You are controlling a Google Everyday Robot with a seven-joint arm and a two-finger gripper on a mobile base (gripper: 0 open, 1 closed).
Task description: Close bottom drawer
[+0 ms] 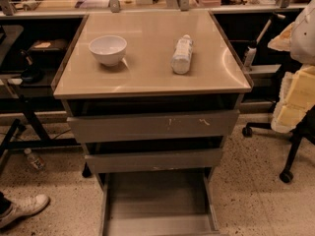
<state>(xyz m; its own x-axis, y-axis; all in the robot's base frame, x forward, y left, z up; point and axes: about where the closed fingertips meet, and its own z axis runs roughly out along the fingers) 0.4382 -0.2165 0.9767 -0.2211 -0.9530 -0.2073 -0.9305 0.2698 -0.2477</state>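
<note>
Our gripper is out of frame, so we cannot tell its state. The bottom drawer (158, 198) stands pulled far out beneath the two upper drawers (152, 127). A white bowl (108, 49) and a plastic bottle (181, 54) sit apart on the cabinet top (147, 77).

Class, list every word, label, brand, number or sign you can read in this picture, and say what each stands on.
No text here can be read.
Bottle lying on the cabinet top: pale label, too blurred to read.
Top drawer front: only pale scratch marks, no writing.
Bottom drawer, pulled out: plain front, no marking.
The robot's hand is not in view.
</note>
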